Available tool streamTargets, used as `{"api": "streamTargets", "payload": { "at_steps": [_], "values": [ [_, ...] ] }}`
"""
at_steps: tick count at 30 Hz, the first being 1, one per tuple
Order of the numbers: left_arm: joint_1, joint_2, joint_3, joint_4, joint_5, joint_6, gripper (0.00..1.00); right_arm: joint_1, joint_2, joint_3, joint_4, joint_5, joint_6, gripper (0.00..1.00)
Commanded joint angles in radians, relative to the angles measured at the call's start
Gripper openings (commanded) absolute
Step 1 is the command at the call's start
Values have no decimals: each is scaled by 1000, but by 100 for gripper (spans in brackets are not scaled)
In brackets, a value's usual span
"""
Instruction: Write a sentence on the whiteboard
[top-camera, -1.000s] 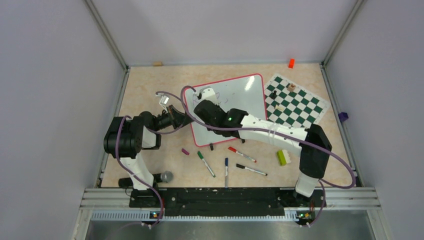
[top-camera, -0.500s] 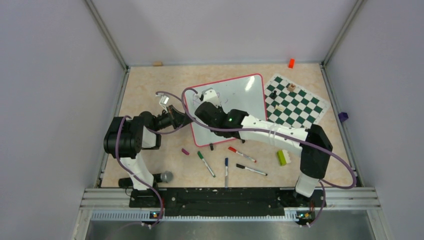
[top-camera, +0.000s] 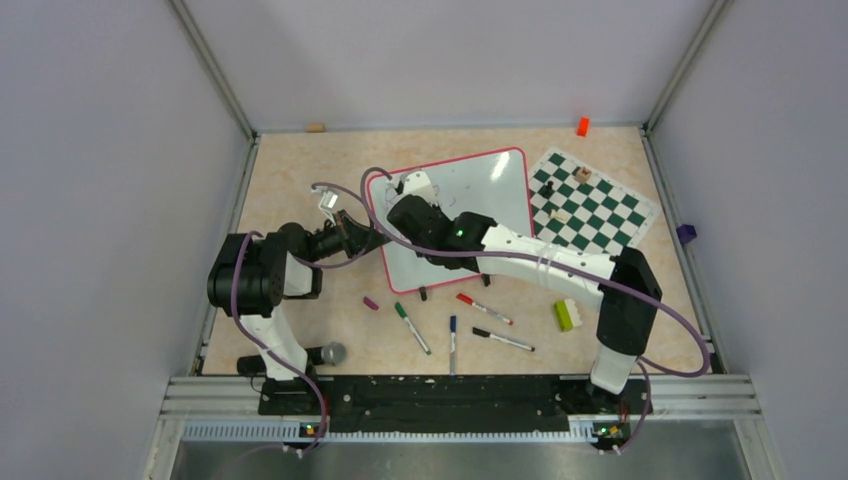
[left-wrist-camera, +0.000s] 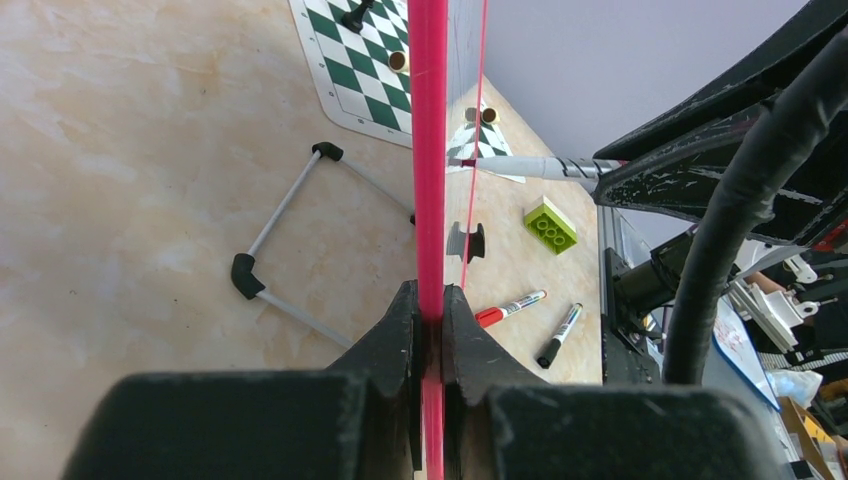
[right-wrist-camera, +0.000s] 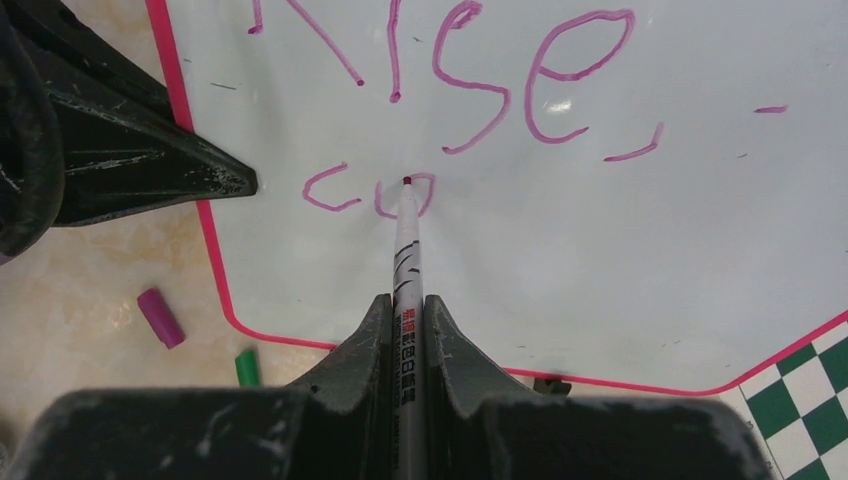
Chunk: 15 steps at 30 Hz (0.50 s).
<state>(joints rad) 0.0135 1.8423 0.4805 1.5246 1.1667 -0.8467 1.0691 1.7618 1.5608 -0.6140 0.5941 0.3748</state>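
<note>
Leftward a touch goes my right arm over the whiteboard on the table, its rim clamped in my left pincer. My right pincer grips the marker, tip down; the sentence has "Rise," and "co", the rest unwritten.

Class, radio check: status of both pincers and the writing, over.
Left pincer shut on board rim. Right pincer shut on marker, tip on board. Sentence: "Rise," done, second line begun. Nothing blocking.

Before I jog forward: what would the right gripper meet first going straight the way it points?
The whiteboard: the marker in the right gripper appears to touch it at the second written line.
</note>
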Motion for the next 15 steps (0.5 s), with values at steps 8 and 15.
{"api": "streamTargets", "payload": {
  "at_steps": [8, 15],
  "values": [
    [4, 2, 6, 95, 22, 38, 0, -13, -83, -50, 74, -44, -1, 0],
    [5, 2, 6, 95, 23, 38, 0, -25, -107, -59, 67, -18, -2, 0]
  ]
}}
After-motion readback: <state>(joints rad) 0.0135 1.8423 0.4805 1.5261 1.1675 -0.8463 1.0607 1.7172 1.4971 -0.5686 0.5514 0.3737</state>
